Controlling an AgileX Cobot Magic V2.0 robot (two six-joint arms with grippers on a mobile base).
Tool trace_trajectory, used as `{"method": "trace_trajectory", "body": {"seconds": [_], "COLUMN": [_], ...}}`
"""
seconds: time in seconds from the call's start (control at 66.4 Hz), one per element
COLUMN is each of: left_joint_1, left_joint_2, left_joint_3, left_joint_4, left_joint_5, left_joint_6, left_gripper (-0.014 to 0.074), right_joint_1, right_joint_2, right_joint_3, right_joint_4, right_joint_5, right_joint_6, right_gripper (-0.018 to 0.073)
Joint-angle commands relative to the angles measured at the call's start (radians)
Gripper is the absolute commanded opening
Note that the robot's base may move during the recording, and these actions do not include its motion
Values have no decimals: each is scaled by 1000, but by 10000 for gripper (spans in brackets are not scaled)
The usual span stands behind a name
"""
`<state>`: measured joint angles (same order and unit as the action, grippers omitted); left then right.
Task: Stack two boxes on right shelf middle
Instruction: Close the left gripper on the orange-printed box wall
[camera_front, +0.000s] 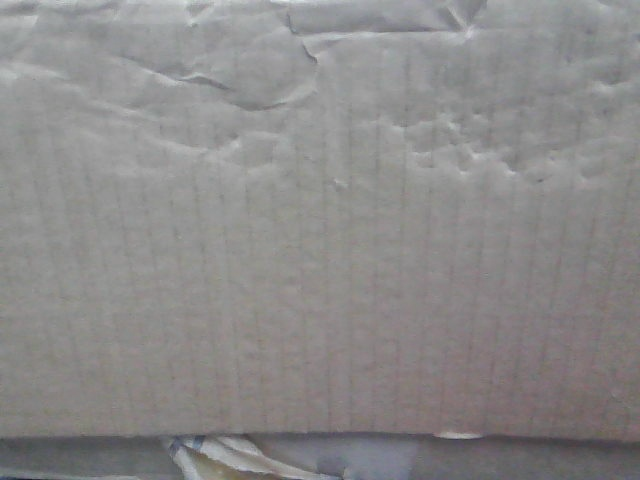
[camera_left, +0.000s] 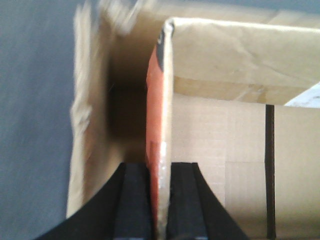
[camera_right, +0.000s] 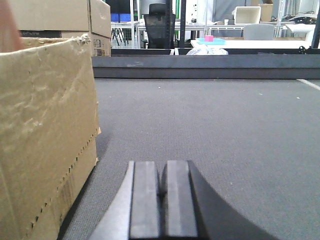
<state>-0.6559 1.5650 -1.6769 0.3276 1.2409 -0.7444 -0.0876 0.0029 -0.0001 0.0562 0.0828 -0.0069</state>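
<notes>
A tan cardboard box (camera_front: 320, 250) fills the front view, its side creased and dented, with peeling tape at the top. In the left wrist view my left gripper (camera_left: 159, 200) is shut on the edge of a box flap (camera_left: 159, 115), orange on one face, standing over the open box (camera_left: 230, 150). In the right wrist view my right gripper (camera_right: 162, 195) is shut and empty, low over the dark grey surface, just right of a tan box (camera_right: 45, 130). The steel shelf is out of view.
More cardboard boxes (camera_right: 65, 20) stand at the far left behind a dark ledge (camera_right: 205, 62). Beyond are a black office chair (camera_right: 159, 25) and a white table (camera_right: 250, 44) with small coloured items. Grey surface (camera_right: 225, 125) stretches right of the gripper.
</notes>
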Motion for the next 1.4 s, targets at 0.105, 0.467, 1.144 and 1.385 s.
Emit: {"method": "trace_trajectory", "body": {"seconds": [0.105,0.467,1.144,1.385], "left_joint_1": [-8,-8,-8,12], "left_joint_2": [-9,-9,-20,-56], "left_joint_3": [157,197,75,-92], "left_joint_4": [-51,-56,-100,41], "left_joint_5": [-92,-159,-129,-20], "left_joint_6": [-26,-19,88,141], "left_gripper": [-111,-111,371,371], "right_joint_1": [4,4,4,4], "right_joint_2": [-3,-3,-3,-3], "right_joint_3": [0,0,0,0], "right_joint_4": [-8,-8,-8,-8], "right_joint_5": [-24,-24,-24,-24], "right_joint_6": [-2,-2,-2,-2], "right_gripper": [-162,-162,-162,-162]}}
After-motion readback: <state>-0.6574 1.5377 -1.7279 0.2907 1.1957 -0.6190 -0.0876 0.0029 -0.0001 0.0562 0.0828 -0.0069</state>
